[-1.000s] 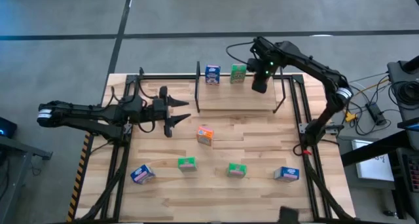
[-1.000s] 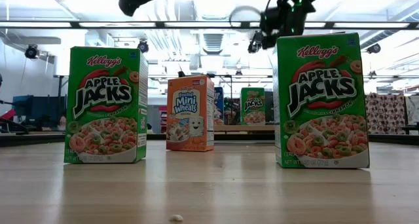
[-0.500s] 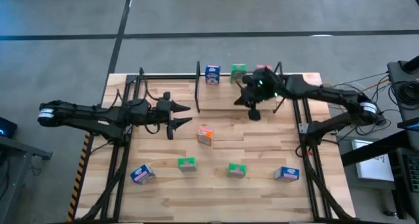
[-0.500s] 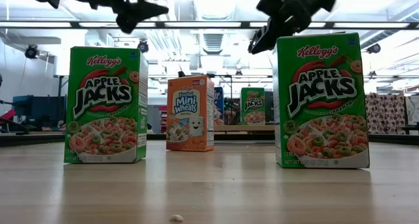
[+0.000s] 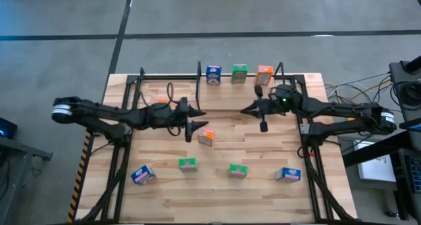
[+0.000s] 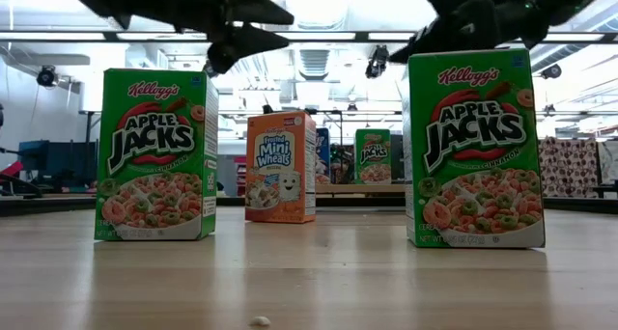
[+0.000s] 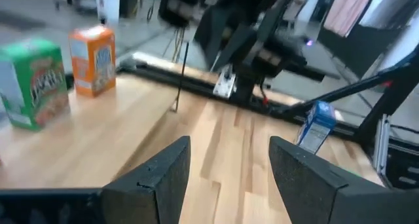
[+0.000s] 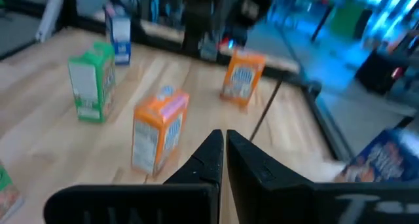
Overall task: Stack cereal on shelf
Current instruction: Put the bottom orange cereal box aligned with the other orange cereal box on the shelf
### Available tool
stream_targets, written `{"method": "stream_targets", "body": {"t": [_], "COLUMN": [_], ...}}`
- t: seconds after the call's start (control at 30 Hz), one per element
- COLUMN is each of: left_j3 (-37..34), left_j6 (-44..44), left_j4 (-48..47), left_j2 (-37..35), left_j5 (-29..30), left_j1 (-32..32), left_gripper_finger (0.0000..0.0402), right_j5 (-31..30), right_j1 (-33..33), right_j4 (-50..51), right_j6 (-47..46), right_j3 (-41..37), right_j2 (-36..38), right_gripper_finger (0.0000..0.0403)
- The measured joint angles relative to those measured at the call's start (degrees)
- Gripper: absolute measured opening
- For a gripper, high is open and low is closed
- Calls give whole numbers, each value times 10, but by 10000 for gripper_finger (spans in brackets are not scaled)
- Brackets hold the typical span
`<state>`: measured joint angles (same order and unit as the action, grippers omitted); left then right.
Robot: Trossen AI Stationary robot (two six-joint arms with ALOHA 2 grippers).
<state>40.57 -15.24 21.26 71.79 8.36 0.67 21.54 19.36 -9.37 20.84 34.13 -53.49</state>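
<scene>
Overhead view: three cereal boxes, blue [image 5: 213, 74], green [image 5: 239, 74] and orange [image 5: 264, 75], stand in a row on the shelf [image 5: 223, 97] by the tabletop's [image 5: 263, 192] far edge. Six more boxes lie loose on the tabletop. An orange box [image 5: 206, 137] near the middle sits just beside the left claw [image 5: 191, 122], well apart from the right claw [image 5: 262, 118].

Left wrist view: left claw's fingers [image 7: 157, 175] spread wide, holding nothing.

Right wrist view: right claw [image 8: 224, 160] nearly closed and empty, an orange box [image 8: 159, 131] ahead.
</scene>
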Motion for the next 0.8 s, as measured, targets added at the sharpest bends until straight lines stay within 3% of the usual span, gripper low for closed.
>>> {"method": "stream_targets", "body": {"t": [0.17, 0.4, 0.6, 0.8], "left_j3": [95, 228, 280, 317], "left_j6": [-48, -47, -22, 39], "left_j4": [-197, -453, -557, -560], "left_j2": [19, 85, 134, 167], "left_j5": [0, -1, -50, -80], "left_j1": [0, -7, -13, -22], "left_gripper_finger": [191, 191, 191, 191], "right_j5": [10, 11, 10, 10], "right_j1": [0, 0, 0, 0], "right_j4": [-12, -20, -20, -20], "right_j6": [-1, 13, 23, 23], "right_j3": [-20, -41, -63, -64], "right_j2": [33, 83, 124, 138], "right_gripper_finger": [11, 11, 11, 11]}}
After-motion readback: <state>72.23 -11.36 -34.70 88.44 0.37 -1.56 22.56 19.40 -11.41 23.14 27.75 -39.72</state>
